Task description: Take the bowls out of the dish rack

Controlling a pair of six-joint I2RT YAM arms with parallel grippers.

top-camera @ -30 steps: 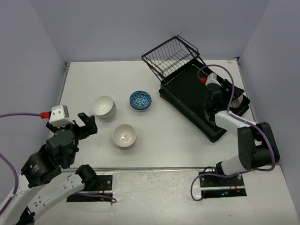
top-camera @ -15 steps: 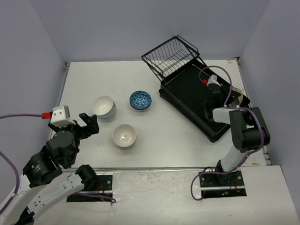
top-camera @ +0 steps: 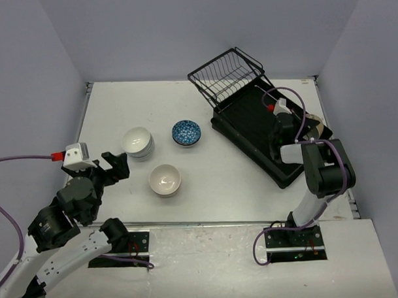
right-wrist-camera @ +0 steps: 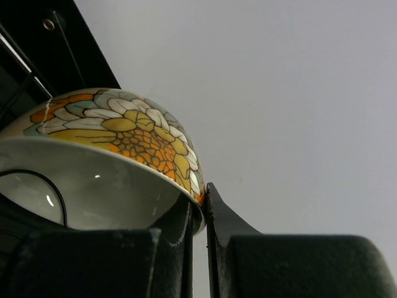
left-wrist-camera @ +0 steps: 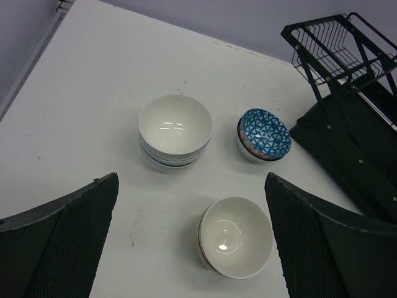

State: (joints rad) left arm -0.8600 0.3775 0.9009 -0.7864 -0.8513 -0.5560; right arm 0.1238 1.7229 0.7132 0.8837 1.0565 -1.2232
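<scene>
Bowl (right-wrist-camera: 124, 133), glossy round ceramic, in right hand (right-wrist-camera: 200, 208)

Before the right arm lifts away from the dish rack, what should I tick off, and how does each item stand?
1. Grip: ok. The right gripper is shut on the rim of the flower-patterned bowl, one finger inside, one outside.
2. Bowl free of the dish rack: cannot tell; its underside is hidden.
3. Left gripper out of the path: ok; it is open over the near-left table, touching nothing.
4. Set-down space: ok; bare table lies between the blue-patterned bowl and the rack.
5. More bowls in the rack: cannot tell; the right arm covers that end.
</scene>
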